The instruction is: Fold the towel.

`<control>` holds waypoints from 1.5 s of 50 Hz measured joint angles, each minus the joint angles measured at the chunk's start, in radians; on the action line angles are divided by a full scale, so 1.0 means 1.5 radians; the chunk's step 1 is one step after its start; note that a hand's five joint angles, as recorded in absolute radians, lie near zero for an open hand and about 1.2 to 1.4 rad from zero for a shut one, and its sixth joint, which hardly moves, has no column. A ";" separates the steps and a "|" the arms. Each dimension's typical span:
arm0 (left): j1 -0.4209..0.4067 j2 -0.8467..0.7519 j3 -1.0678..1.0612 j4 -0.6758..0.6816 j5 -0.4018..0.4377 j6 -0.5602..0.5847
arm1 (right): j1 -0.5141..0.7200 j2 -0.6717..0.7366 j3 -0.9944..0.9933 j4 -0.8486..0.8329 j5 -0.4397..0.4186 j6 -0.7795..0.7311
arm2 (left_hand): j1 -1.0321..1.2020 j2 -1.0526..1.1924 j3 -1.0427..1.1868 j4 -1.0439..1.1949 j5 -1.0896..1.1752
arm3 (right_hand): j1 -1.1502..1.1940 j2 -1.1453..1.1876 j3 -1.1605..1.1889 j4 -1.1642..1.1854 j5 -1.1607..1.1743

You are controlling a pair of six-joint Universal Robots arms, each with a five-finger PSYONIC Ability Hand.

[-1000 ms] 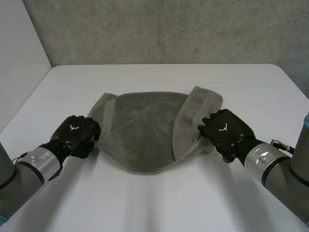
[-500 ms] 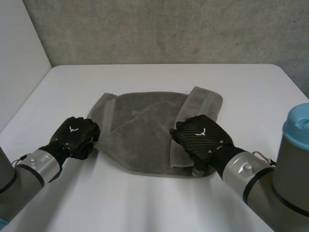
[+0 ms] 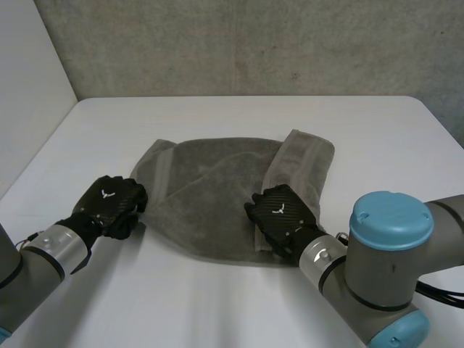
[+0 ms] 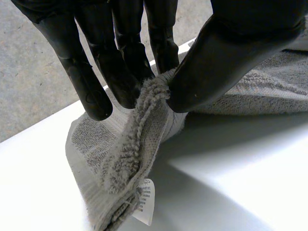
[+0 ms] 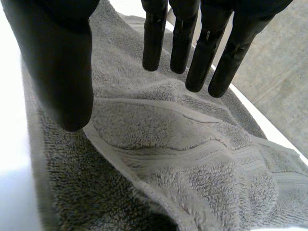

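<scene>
A grey towel [image 3: 210, 188] lies rumpled in the middle of the white table, its right side folded over as a strip [image 3: 301, 163]. My left hand [image 3: 110, 204] is at the towel's near left corner. In the left wrist view that hand [image 4: 120, 62] is shut, fingers and thumb pinching the thick hem of the towel [image 4: 144, 120], and a small white label [image 4: 145, 199] hangs below. My right hand [image 3: 279, 217] rests over the near end of the folded strip. In the right wrist view its fingers [image 5: 192, 43] are straight and apart from the thumb, open above the towel [image 5: 183, 159].
The white table [image 3: 232, 304] has bare room in front of and behind the towel. A grey wall [image 3: 254, 43] stands at the back and a white panel [image 3: 29, 94] at the left. My right arm's elbow [image 3: 388, 246] sits low at the front right.
My right hand has moved left from the towel's right edge onto the near end of the folded strip, and the cloth there has flattened. The left hand keeps its pinch in place.
</scene>
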 measured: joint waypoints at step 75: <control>-0.001 0.006 -0.008 0.000 0.000 0.001 | -0.248 -0.040 -0.029 -0.012 0.159 0.008 | 0.000 0.000 0.000 0.002 0.000 | 0.509 0.497 0.505 0.526 0.514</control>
